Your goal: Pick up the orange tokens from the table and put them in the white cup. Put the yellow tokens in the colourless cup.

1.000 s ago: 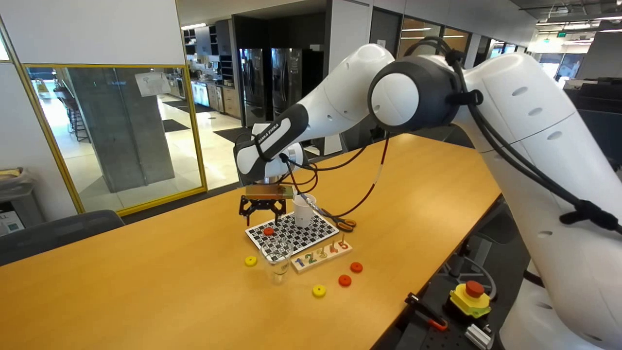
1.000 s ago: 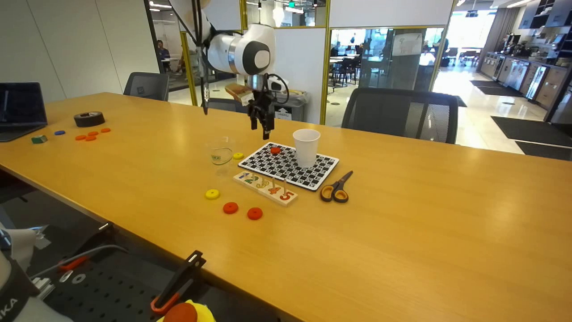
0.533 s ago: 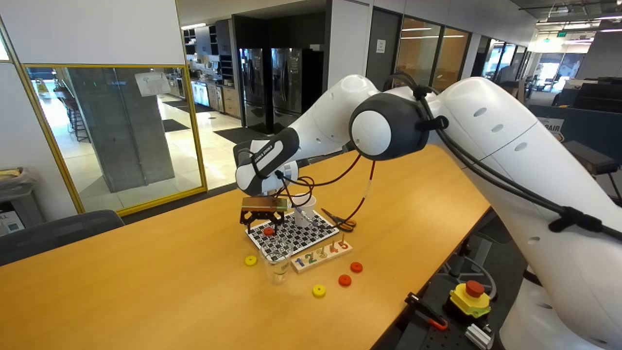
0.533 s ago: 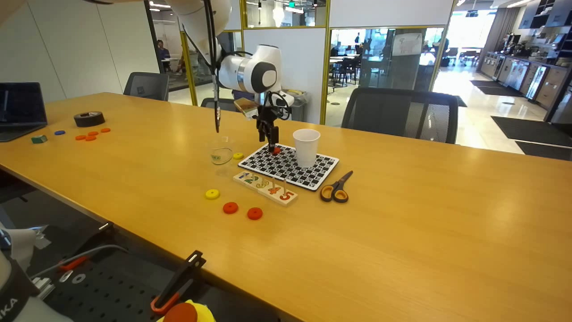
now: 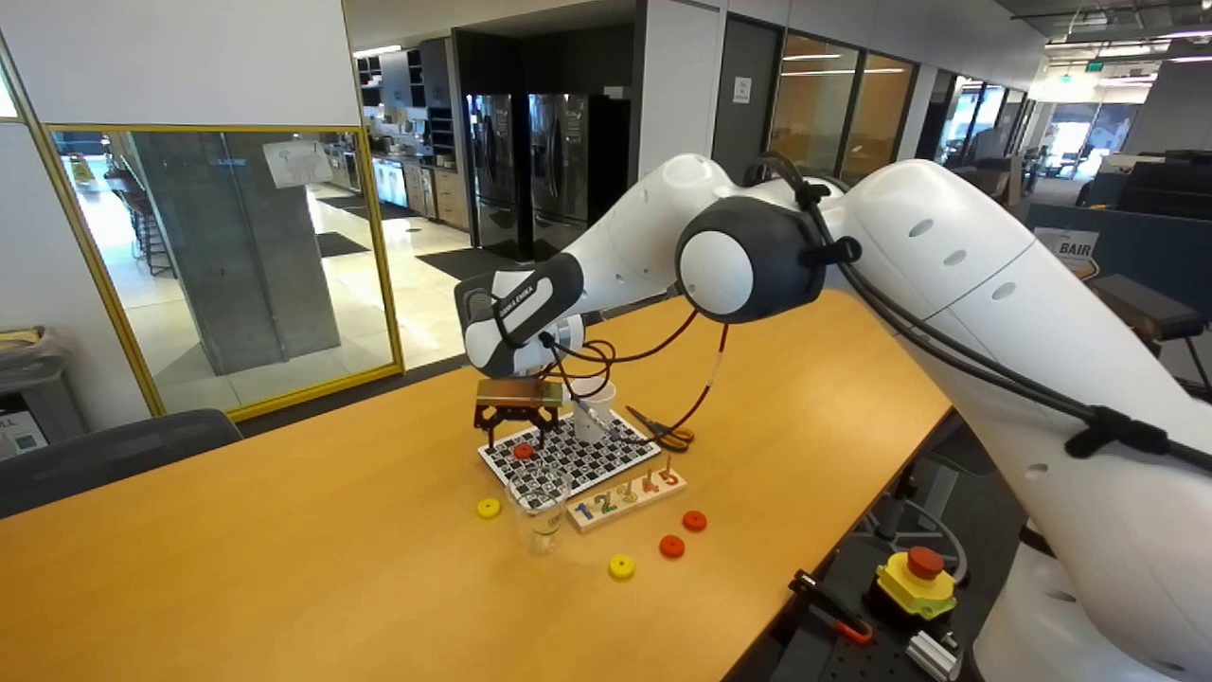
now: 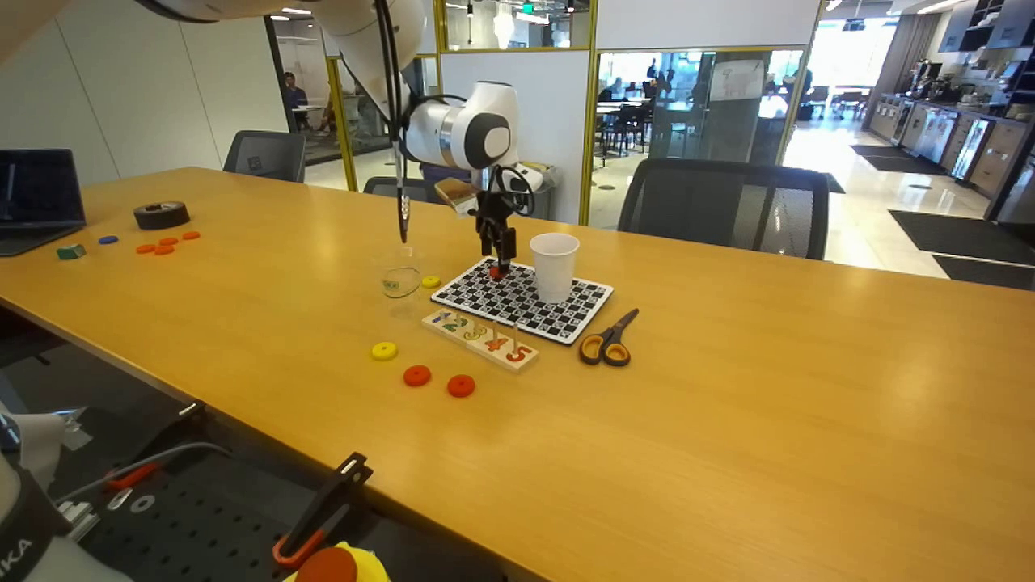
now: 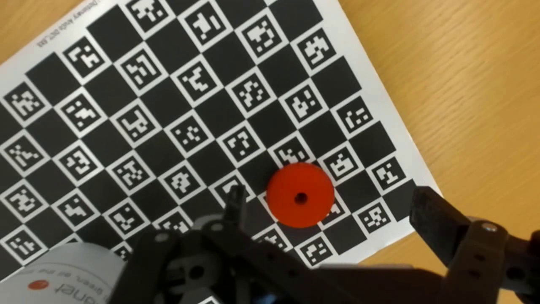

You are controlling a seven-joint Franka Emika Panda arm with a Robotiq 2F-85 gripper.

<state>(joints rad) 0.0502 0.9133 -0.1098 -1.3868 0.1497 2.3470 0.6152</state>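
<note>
The end effector is hanging low, jaws standing wide apart, and an orange token is showing right between them, lying on the checkerboard! The white cup is standing on the checkerboard too.

three orange-red tokens, two yellow tokens — one white cup, one colourless cup

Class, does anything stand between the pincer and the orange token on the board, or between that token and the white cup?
Nothing visible does. The open pincer frames the orange token; towards the white cup, only the pincer's own finger and bare board show. The upright cup likely calls for a lift.
</note>
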